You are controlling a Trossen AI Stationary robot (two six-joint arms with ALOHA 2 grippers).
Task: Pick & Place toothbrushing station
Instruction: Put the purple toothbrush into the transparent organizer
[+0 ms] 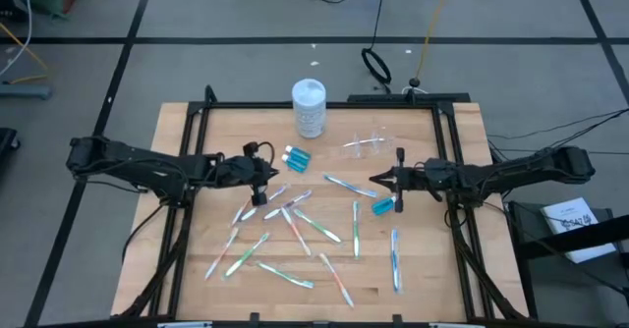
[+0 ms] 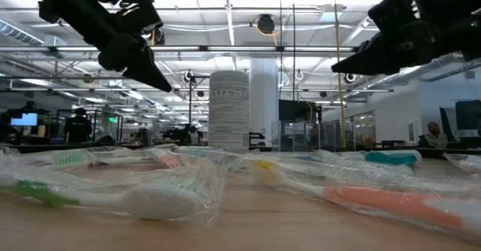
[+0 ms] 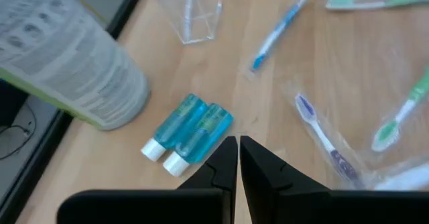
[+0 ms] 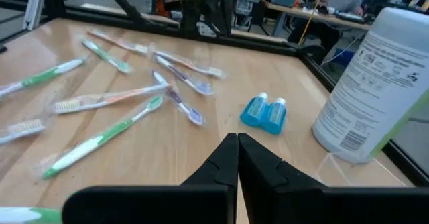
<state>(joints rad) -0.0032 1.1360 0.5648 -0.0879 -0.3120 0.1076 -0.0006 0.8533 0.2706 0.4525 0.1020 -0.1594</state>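
Observation:
Several slim toothbrushes [image 1: 316,225] in clear wrappers lie flat and scattered over the middle of the wooden table. A pair of small blue tubes [image 1: 296,157] lies side by side near the far middle, and a single blue tube [image 1: 383,205] lies to the right. The clear plastic cup [image 1: 366,144] sits near the far edge. My left gripper [image 1: 270,179] is shut and empty, above the table just left of the tube pair [image 3: 188,133]. My right gripper [image 1: 373,180] is shut and empty, pointing toward the table's left, above the single tube.
A tall white canister [image 1: 309,107] with a printed label stands at the far middle, beside the tube pair [image 4: 265,112]. A black metal frame [image 1: 182,151] runs around the table's edges. The near left corner of the table [image 1: 182,269] is bare wood.

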